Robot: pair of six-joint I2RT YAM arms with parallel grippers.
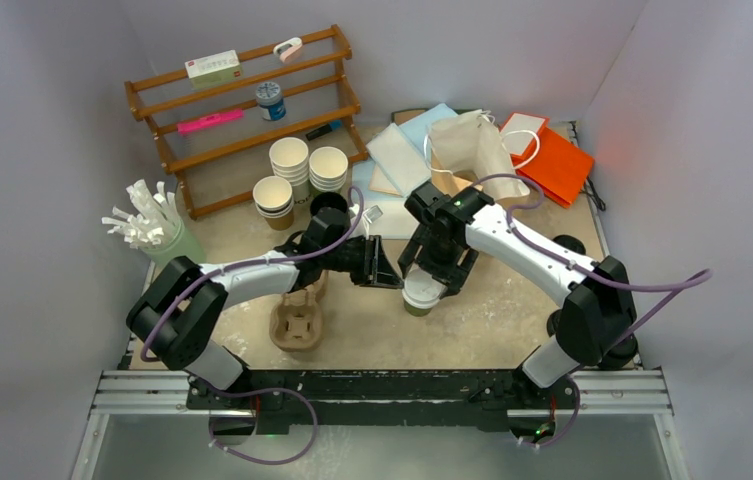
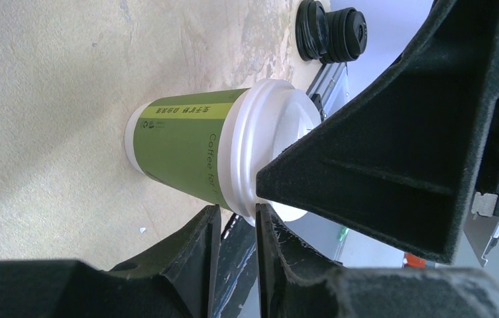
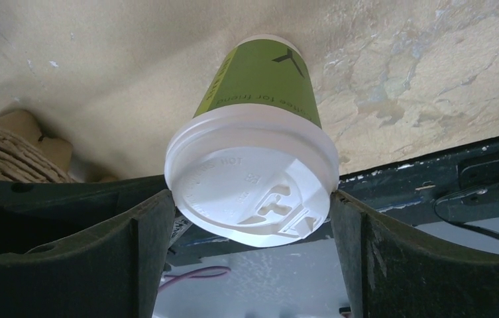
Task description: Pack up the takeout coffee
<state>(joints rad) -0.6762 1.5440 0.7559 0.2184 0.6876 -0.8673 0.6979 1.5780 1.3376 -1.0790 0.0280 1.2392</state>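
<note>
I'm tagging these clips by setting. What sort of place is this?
Probably a mock café takeout station inside a plain-walled robot test booth: stacks of paper cups, a green lidded coffee cup, a pulp cup tray and paper bags.

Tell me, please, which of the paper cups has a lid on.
The green cup between the right gripper's fingers: it alone wears a white lid; the stacked cups stand open.

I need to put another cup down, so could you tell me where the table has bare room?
The widest bare patch of table lies between the green lidded cup and the right arm's base. A narrower one sits in front, between that cup and the pulp cup tray. Behind, cup stacks and paper bags crowd it.
</note>
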